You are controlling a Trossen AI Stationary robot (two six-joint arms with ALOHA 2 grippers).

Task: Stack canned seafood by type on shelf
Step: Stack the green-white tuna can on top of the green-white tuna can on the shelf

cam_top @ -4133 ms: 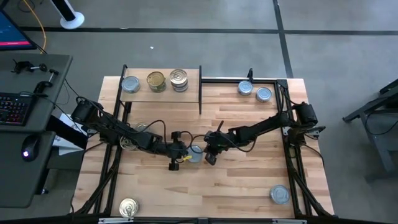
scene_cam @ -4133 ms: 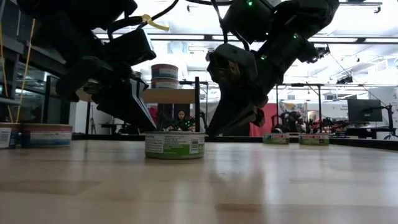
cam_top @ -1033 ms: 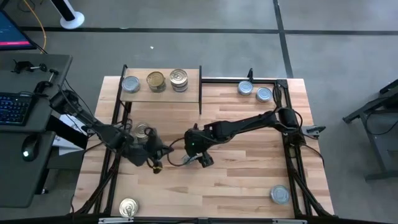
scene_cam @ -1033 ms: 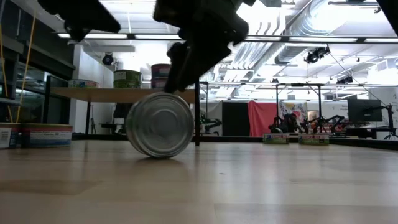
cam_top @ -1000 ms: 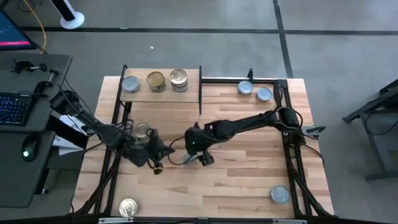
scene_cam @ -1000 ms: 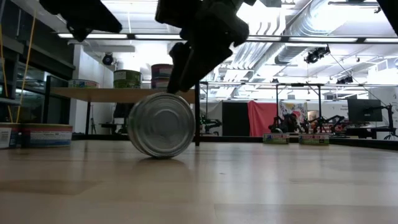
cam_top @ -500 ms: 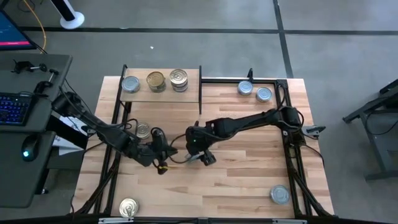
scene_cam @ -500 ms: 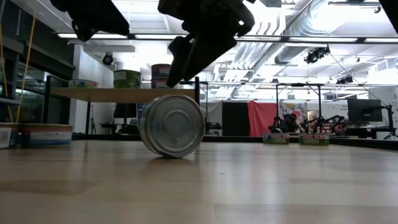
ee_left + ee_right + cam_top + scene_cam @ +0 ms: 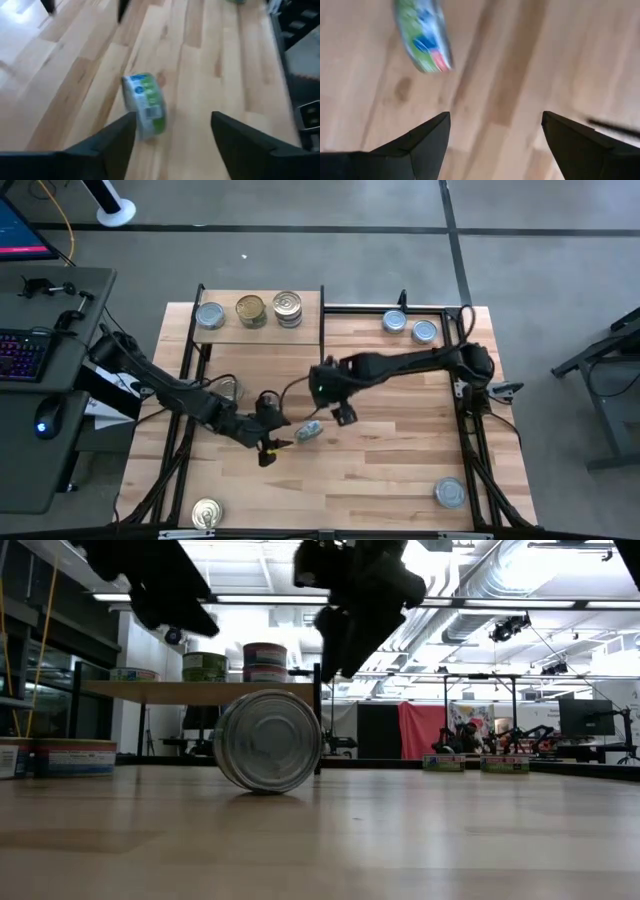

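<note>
High view: small round green-labelled tin (image 9: 309, 430) lies mid-table between left gripper (image 9: 274, 438) and right gripper (image 9: 343, 416), well short of the light-wood shelf (image 9: 310, 310).
Low view: tin on edge, flat end faces camera; may roll off.
Wrist views: both grippers' fingers wide, empty.

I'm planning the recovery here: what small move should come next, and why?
Probably ease the open left gripper forward around the green-labelled tin. It stands on its edge on the table just ahead of the fingers, held by neither gripper, and the right gripper is open above it.
</note>
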